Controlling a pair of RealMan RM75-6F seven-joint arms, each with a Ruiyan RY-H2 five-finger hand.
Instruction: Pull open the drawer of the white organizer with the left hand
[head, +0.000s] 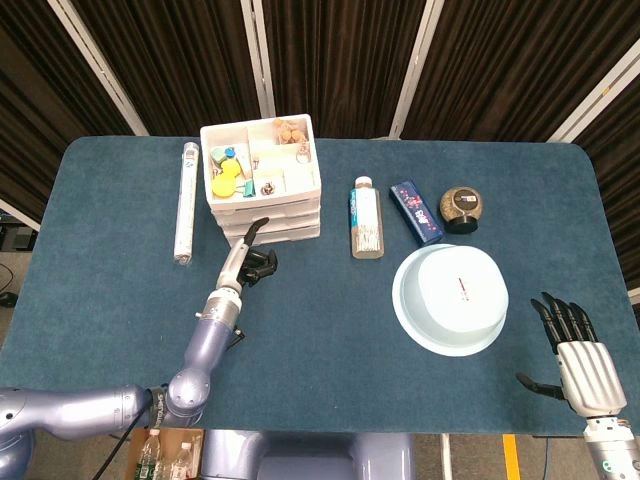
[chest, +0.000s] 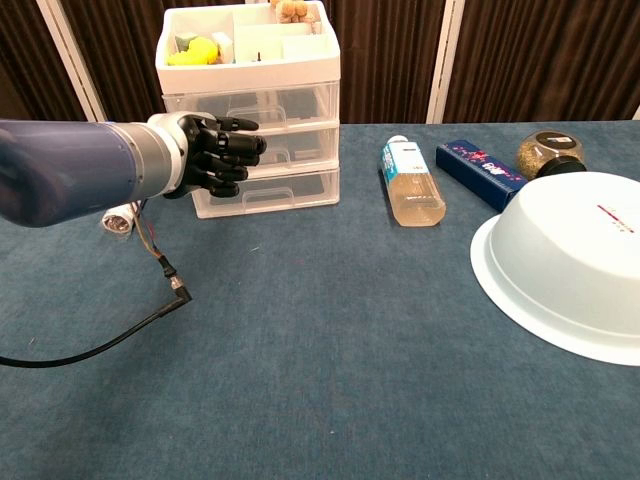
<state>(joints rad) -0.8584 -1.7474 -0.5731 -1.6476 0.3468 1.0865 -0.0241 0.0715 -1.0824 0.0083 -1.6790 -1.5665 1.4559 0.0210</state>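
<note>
The white organizer (head: 290, 212) stands at the back left of the table, with a top tray of small items and three clear drawers (chest: 262, 150), all pushed in. My left hand (head: 252, 258) hovers just in front of it. In the chest view the left hand (chest: 222, 155) covers the left part of the middle drawer's front, its fingers curled in with nothing in them. From the head view a small gap shows between the curled fingers and the drawer fronts. My right hand (head: 583, 362) hovers over the table's front right corner, fingers spread and holding nothing.
A white tube (head: 185, 200) lies left of the organizer. To its right are a lying bottle (head: 365, 218), a blue box (head: 415, 211) and a round jar (head: 461, 208). A white bowl (head: 450, 298) sits in front of them. A black cable (chest: 120, 330) trails from my left arm.
</note>
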